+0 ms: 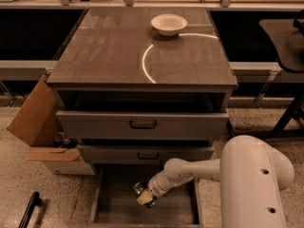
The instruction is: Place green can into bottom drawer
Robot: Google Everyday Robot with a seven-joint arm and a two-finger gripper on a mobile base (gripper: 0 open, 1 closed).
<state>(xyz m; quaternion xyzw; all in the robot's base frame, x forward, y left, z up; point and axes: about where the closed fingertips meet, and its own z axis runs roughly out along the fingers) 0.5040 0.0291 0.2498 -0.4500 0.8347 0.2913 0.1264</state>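
Cardboard box (33, 122) at far left, against the cabinet (118, 56). White bowl (168, 24) on the cabinet top, toward the back, right of centre. Bottom drawer (116, 209) is pulled out, grey floor showing. The gripper (144, 198) is over the drawer's middle, releasing the green can (139, 190) – can tilted, silvery end facing up-left. White arm (194, 170) reaches in from the right – its bulky body fills the lower-right corner.

Cabinet top (109, 46) glossy, reflective; bowl (168, 23) near its far edge smooth, white; box (33, 113) matt cardboard; gripper (143, 197) over the matt grey bottom drawer (118, 209).
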